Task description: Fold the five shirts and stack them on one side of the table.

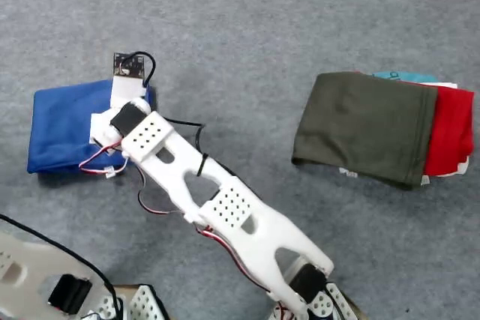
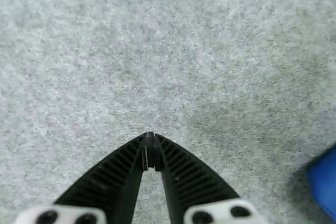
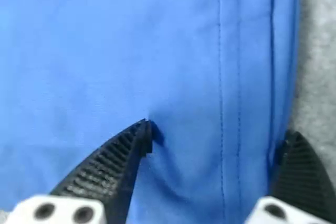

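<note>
Straddling the seamed edge of the folded blue cotton shirt (image 3: 131, 51), the right gripper (image 3: 218, 140) gapes wide, nothing pinched yet. The left gripper (image 2: 150, 142), clamped on nothing, hangs above the grey felt table (image 2: 157, 51) near that shirt. The olive-topped stack of folded shirts (image 1: 364, 125) lies well apart from it, its likely destination; the right arm is nearer.

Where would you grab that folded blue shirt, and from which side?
I'd pinch the blue shirt at its edge toward the table centre, from above. It lies flat and folded, so only an edge offers grip; the right gripper straddles that edge, open.
</note>
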